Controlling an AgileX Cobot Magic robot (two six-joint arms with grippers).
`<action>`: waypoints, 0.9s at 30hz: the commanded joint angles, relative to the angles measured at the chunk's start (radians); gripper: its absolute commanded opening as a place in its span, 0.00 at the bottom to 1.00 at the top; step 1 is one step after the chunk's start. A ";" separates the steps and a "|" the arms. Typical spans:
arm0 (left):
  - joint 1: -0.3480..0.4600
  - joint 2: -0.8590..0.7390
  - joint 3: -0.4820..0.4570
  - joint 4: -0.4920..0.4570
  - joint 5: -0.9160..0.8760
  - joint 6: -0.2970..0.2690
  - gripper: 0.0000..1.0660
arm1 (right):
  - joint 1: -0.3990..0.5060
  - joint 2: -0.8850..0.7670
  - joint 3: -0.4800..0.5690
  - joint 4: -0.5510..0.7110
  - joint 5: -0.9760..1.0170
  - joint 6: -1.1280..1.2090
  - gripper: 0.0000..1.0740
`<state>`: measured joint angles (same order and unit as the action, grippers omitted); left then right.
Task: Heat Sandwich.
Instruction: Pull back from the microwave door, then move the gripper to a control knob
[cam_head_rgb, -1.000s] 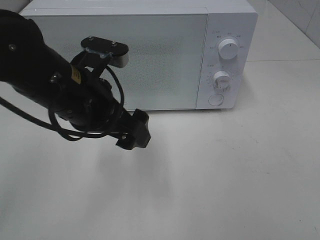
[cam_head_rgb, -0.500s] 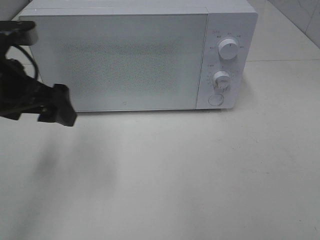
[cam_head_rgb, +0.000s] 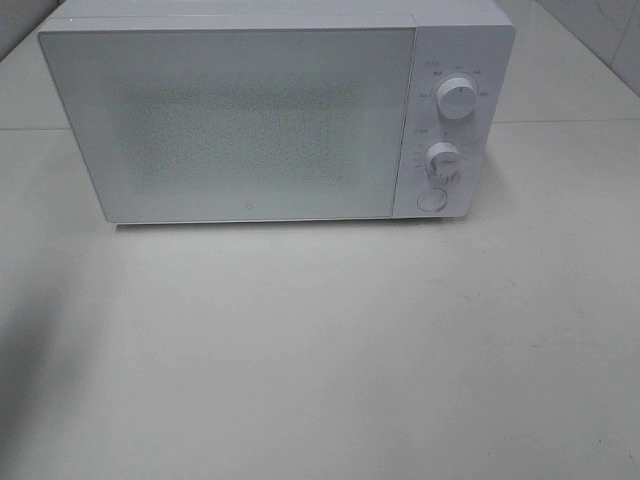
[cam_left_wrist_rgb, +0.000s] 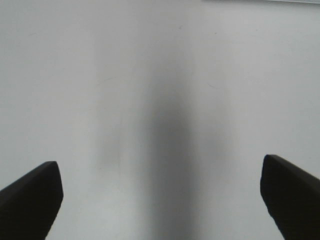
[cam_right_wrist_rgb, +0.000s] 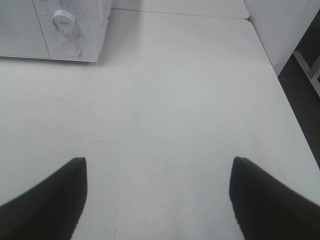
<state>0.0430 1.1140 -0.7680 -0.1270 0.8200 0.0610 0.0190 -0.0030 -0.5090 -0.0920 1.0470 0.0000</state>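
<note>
No sandwich shows in any view; it is hidden or out of view. A white microwave (cam_head_rgb: 270, 110) stands at the back of the table with its door shut; two dials (cam_head_rgb: 456, 100) and a round button (cam_head_rgb: 431, 199) sit on its right panel. In the high view neither arm appears. My left gripper (cam_left_wrist_rgb: 160, 197) is open over bare white tabletop, nothing between its dark fingertips (cam_left_wrist_rgb: 30, 197). My right gripper (cam_right_wrist_rgb: 157, 195) is open too, above the table to the right of the microwave's control panel (cam_right_wrist_rgb: 67, 30), holding nothing.
The white table (cam_head_rgb: 350, 350) spreads in front of the microwave. In the right wrist view the table's edge (cam_right_wrist_rgb: 287, 95) runs along one side, with dark floor and a white cabinet (cam_right_wrist_rgb: 280, 25) beyond it.
The left arm has swung away from in front of the microwave door toward the left and has left the high view. The microwave has not moved.
</note>
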 joint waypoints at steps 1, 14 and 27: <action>0.048 -0.051 0.018 -0.024 0.027 0.017 0.97 | -0.008 -0.026 0.005 -0.001 -0.011 0.005 0.71; 0.062 -0.333 0.168 -0.035 0.079 0.042 0.97 | -0.008 -0.026 0.005 -0.001 -0.011 0.005 0.71; 0.062 -0.582 0.244 -0.029 0.124 0.039 0.97 | -0.008 -0.026 0.005 -0.001 -0.011 0.005 0.71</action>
<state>0.1020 0.5630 -0.5280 -0.1540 0.9470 0.1010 0.0190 -0.0030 -0.5090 -0.0920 1.0470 0.0000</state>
